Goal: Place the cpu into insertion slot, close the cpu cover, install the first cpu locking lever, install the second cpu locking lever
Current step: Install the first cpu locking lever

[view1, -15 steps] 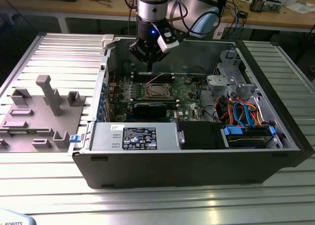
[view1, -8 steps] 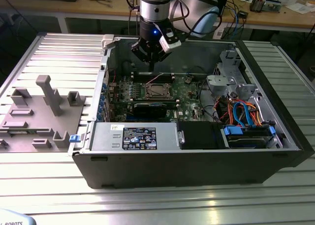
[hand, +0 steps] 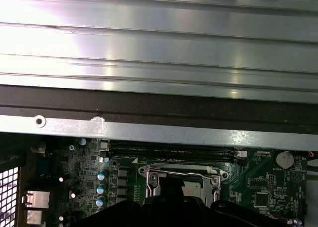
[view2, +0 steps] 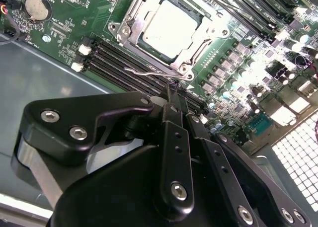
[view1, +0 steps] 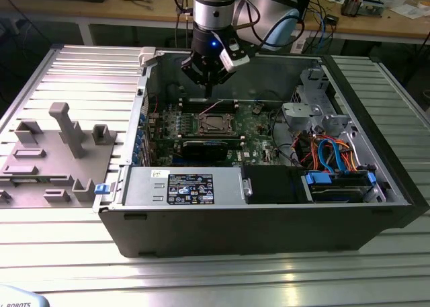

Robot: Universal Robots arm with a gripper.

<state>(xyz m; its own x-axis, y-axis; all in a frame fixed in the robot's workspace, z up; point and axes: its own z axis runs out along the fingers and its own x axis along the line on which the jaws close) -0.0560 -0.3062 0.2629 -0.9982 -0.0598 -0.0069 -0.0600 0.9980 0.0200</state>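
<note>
The cpu (view2: 169, 26), a dull silver square, lies in the socket (view1: 216, 124) on the green motherboard. The cpu cover (view2: 191, 63), a silvery frame, lies flat around it; its frame also shows in the first wrist view (hand: 180, 168). A thin wire locking lever (view2: 149, 73) runs along the socket's side nearest the gripper, a little out from the frame. My gripper (view2: 173, 90) hangs above the board just beyond the socket's far side (view1: 209, 92). Its fingers are shut together with nothing between them and do not touch the socket.
The open computer case (view1: 255, 213) holds the board, with a power supply (view1: 181, 186) in front and a drive cage with cables (view1: 329, 152) on the exterior view's right. A grey fixture block (view1: 47, 159) sits outside on the ribbed table. Memory slots (view2: 114, 63) lie beside the socket.
</note>
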